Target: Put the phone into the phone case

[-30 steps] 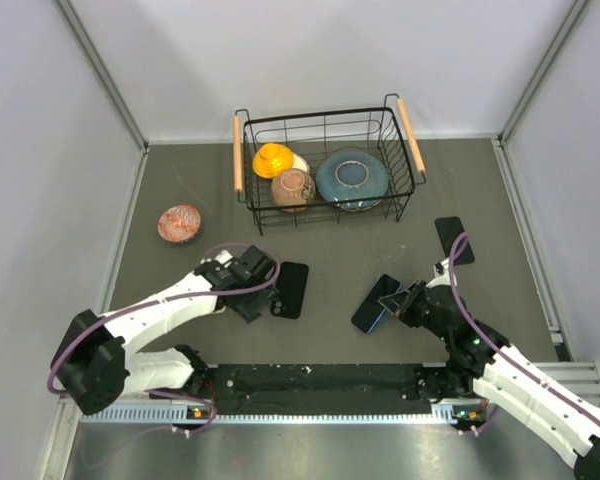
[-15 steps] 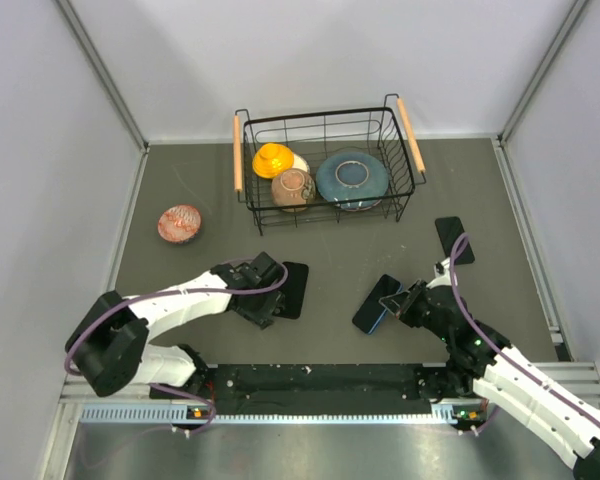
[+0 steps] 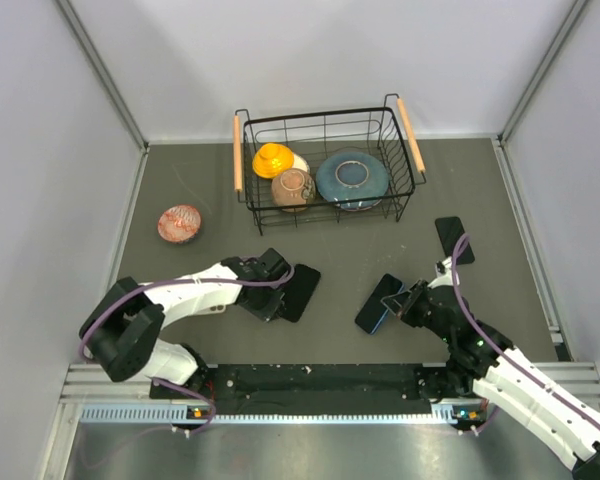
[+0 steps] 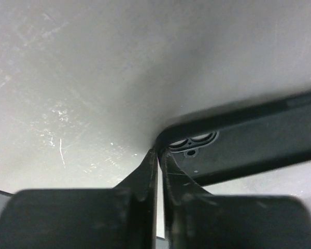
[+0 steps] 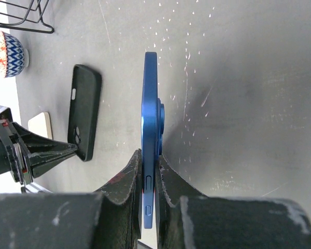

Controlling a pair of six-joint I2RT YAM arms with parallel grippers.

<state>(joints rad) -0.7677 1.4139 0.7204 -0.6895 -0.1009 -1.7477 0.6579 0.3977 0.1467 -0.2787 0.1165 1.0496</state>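
Observation:
The black phone case (image 3: 300,292) lies open side up on the grey table, left of centre and turned at an angle. My left gripper (image 3: 278,300) is shut on its near corner. In the left wrist view, by the camera cutout, one finger stands outside the phone case (image 4: 259,145) and the other inside its rim, where the left gripper (image 4: 159,153) pinches it. My right gripper (image 3: 398,308) is shut on the blue phone (image 3: 377,304), holding it tilted with its dark screen facing up. In the right wrist view the phone (image 5: 150,104) is seen edge-on between the right gripper (image 5: 151,161) pads, with the case (image 5: 85,116) off to its left.
A wire basket (image 3: 315,114) with wooden handles stands at the back, holding an orange bowl (image 3: 273,158), a brown bowl (image 3: 293,186) and a blue plate (image 3: 351,178). A red patterned bowl (image 3: 180,223) sits at the left. A second dark phone (image 3: 453,238) lies at the right.
My left gripper has moved right to the case's corner and shut on it; the case has turned and shifted slightly right. The right gripper with the phone has barely moved.

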